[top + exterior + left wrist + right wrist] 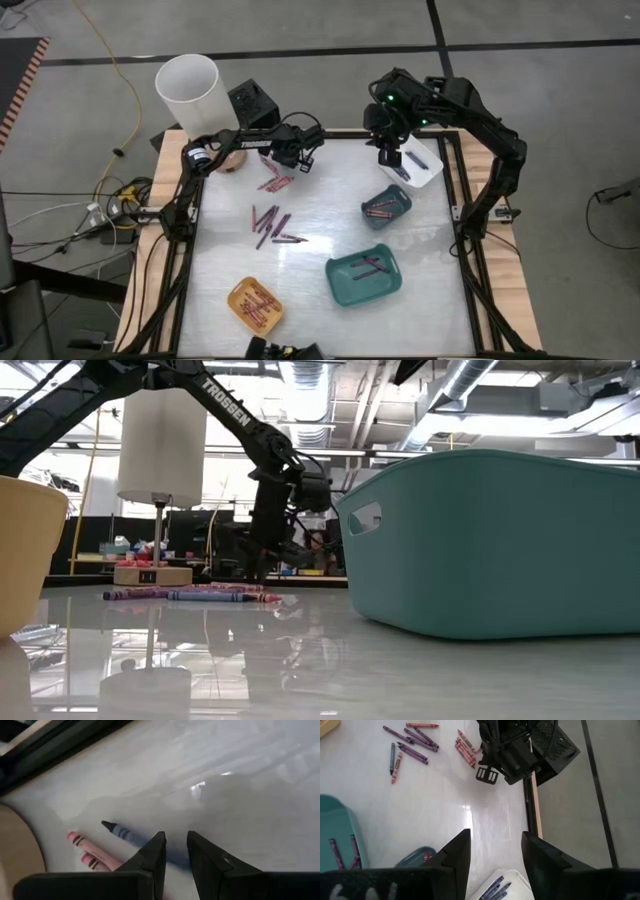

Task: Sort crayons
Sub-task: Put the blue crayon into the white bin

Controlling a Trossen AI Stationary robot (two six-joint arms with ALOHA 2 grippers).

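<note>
**Sorting partway done, loose crayons left on the table**

From where I stand, the white glossy tabletop (330,200) has a scatter of short, thin wax crayons (272,224) lying loose near its middle, purple and reddish ones mixed, with a smaller pink-red cluster (273,183) closer to the far edge. Some have been filed: the small yellow plastic tray (255,304) holds red ones, the large teal plastic tray (363,277) a few purple, the small teal tray (386,206) some pinkish-red, and the white plastic tray (416,164) dark blue ones.

The left gripper (174,851) is down over the far cluster, its fingers narrowed to a slim gap around a dark blue-grey crayon (127,834) lying on the table beside two pink ones; I can't say it is truly pinched. The right gripper (492,852) hangs above the white tray, jaws partly open and empty.

I'd judge roughly half done: the middle scatter and far cluster remain.
</note>
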